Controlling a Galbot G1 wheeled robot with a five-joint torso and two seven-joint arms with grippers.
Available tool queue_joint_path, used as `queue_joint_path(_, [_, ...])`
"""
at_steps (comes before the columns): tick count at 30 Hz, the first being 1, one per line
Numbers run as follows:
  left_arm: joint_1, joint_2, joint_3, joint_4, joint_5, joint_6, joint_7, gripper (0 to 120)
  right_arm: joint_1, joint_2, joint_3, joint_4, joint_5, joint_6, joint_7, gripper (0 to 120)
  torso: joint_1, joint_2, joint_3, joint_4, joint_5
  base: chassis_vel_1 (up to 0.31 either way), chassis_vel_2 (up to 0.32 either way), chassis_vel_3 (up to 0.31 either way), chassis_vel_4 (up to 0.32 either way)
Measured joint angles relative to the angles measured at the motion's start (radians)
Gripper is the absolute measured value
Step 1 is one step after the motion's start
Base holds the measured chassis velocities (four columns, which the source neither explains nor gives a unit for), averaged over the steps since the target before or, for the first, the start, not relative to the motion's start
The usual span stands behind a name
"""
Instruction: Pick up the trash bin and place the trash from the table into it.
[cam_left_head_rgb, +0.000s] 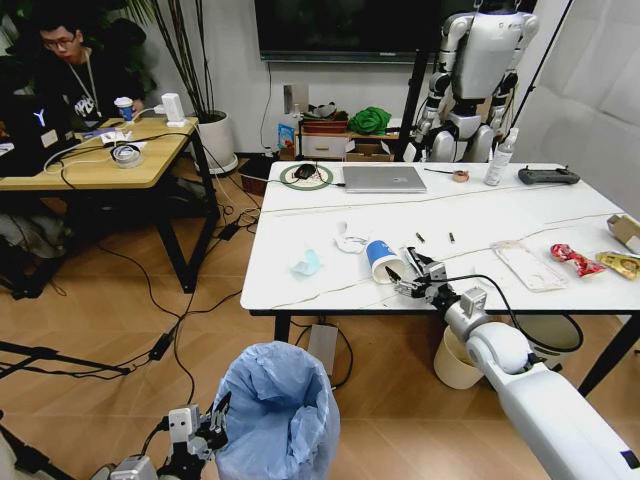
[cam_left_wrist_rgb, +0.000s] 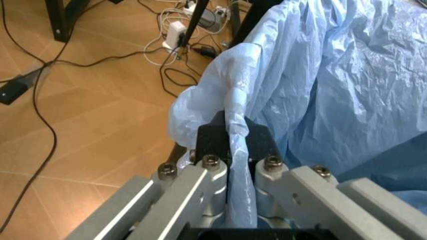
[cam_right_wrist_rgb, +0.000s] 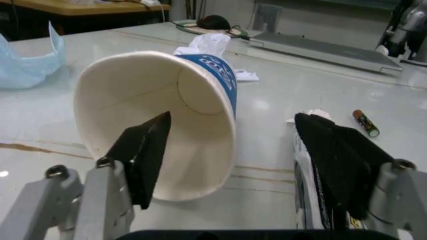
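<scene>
The trash bin stands on the floor in front of the table, its light-blue bag bulging over the rim. My left gripper is beside it, shut on a fold of the bag. A blue-white paper cup lies on its side on the table. My right gripper is open at the cup's mouth, with one finger at the opening and the other outside the cup's wall. Other trash lies about: white tissue, bluish tissue, clear package, red wrapper, yellow wrapper.
A grey laptop, black controller and bottle sit at the table's far side. A cream bucket stands under the table. A wooden desk is at the left, and cables run over the floor.
</scene>
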Motion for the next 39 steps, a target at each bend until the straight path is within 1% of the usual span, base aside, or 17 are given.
queue_joint_path(3, [-0.001, 0.0, 0.005, 0.0, -0.001, 0.0, -0.005, 0, 0.003, -0.001, 0.0, -0.002, 0.0, 0.0, 0.0, 59, 0.0, 0.0, 0.0, -0.0001, 0.0, 0.0, 0.0, 0.0, 0.0])
queue_joint_path(4, [-0.001, 0.0, 0.005, 0.0, -0.001, 0.0, -0.005, 0, 0.003, -0.001, 0.0, -0.002, 0.0, 0.0, 0.0, 59, 0.0, 0.0, 0.0, -0.0001, 0.0, 0.0, 0.0, 0.0, 0.0])
queue_joint_path(6, [-0.001, 0.0, 0.007, 0.0, -0.003, 0.0, -0.006, 0, 0.005, -0.005, 0.0, -0.002, 0.0, -0.001, 0.0, 52, 0.0, 0.0, 0.0, -0.0001, -0.0001, 0.0, 0.0, 0.0, 0.0])
queue_joint_path(8, [-0.002, 0.0, 0.009, 0.0, -0.005, 0.0, -0.007, 0, 0.006, -0.007, 0.0, -0.002, 0.0, -0.001, 0.0, 45, 0.0, 0.0, 0.0, -0.0001, -0.0001, 0.0, 0.0, 0.0, 0.0])
queue_joint_path(9, [-0.002, 0.0, 0.011, -0.001, -0.006, 0.001, -0.007, 0, 0.007, -0.008, 0.0, -0.002, 0.0, 0.0, 0.0, 38, 0.0, 0.0, 0.0, -0.0001, -0.0001, 0.0, 0.0, 0.0, 0.0])
queue_joint_path(11, [-0.002, 0.0, 0.011, -0.002, -0.007, 0.001, -0.008, 0, 0.008, -0.008, 0.0, -0.002, 0.0, 0.0, 0.0, 34, 0.0, 0.0, 0.0, -0.0001, -0.0001, 0.0, 0.0, 0.0, 0.0])
queue_joint_path(14, [-0.001, 0.007, 0.012, -0.008, -0.013, 0.002, -0.009, 0, 0.008, -0.007, 0.0, 0.0, 0.0, 0.001, 0.0, 21, 0.0, 0.0, 0.0, -0.0001, 0.0, 0.0, 0.0, 0.0, 0.0])
queue_joint_path(15, [-0.001, 0.007, 0.012, -0.008, -0.013, 0.002, -0.009, 0, 0.008, -0.007, 0.0, 0.0, 0.0, 0.001, 0.0, 19, 0.0, 0.0, 0.0, -0.0001, 0.0, 0.0, 0.0, 0.0, 0.0])
queue_joint_path(16, [-0.001, 0.011, 0.013, -0.011, -0.018, 0.002, -0.011, 0, 0.007, -0.007, 0.0, 0.004, 0.0, 0.002, 0.0, 13, 0.0, 0.0, 0.0, 0.0, 0.0, 0.0, 0.0, 0.0, 0.0])
queue_joint_path(18, [-0.005, 0.018, 0.019, -0.015, -0.027, 0.005, -0.02, 0, -0.001, -0.007, 0.008, 0.012, 0.001, 0.004, -0.001, 5, 0.0, 0.0, 0.0, 0.0001, 0.0001, 0.0, 0.0, 0.0, 0.0])
queue_joint_path(21, [-0.013, 0.023, 0.027, -0.016, -0.038, 0.009, -0.03, 0, -0.011, -0.007, 0.019, 0.02, 0.005, 0.006, -0.002, 0, 0.0, 0.0, 0.0, 0.0, 0.0, 0.0, 0.0, 0.0, 0.0])
queue_joint_path(27, [-0.056, 0.049, 0.066, -0.016, -0.067, 0.024, -0.05, 0, -0.032, -0.022, 0.05, 0.063, 0.04, 0.022, -0.015, 0, 0.0, 0.0, 0.0, 0.0, 0.0002, 0.0, 0.0, 0.0, 0.0])
queue_joint_path(31, [-0.126, 0.061, 0.148, 0.005, -0.112, 0.041, -0.118, 0, -0.1, -0.09, 0.133, 0.191, 0.136, 0.057, -0.042, 0, 0.0, 0.0, 0.0, 0.0002, 0.0002, 0.0, 0.0, 0.0, 0.0])
queue_joint_path(33, [-0.143, 0.069, 0.177, 0.013, -0.12, 0.046, -0.142, 0, -0.145, -0.124, 0.157, 0.246, 0.172, 0.068, -0.051, 0, 0.0, 0.0, 0.0, -0.0002, 0.0, 0.0, 0.0, 0.0, 0.0])
queue_joint_path(34, [-0.143, 0.069, 0.177, 0.013, -0.12, 0.046, -0.142, 0, -0.145, -0.124, 0.157, 0.246, 0.172, 0.068, -0.051, 0, 0.0, 0.0, 0.0, -0.0002, 0.0, 0.0, 0.0, 0.0, 0.0])
queue_joint_path(37, [-0.174, 0.084, 0.216, 0.024, -0.14, 0.054, -0.174, 0, -0.209, -0.173, 0.169, 0.334, 0.215, 0.08, -0.06, 0, 0.0, 0.0, 0.0, -0.0006, -0.0001, 0.0, 0.0, 0.0, 0.0])
queue_joint_path(39, [-0.209, 0.092, 0.241, 0.03, -0.167, 0.057, -0.191, 0, -0.236, -0.2, 0.148, 0.41, 0.242, 0.082, -0.062, 0, 0.0, 0.0, 0.0, -0.0004, -0.0002, 0.0, 0.0, 0.0, 0.0])
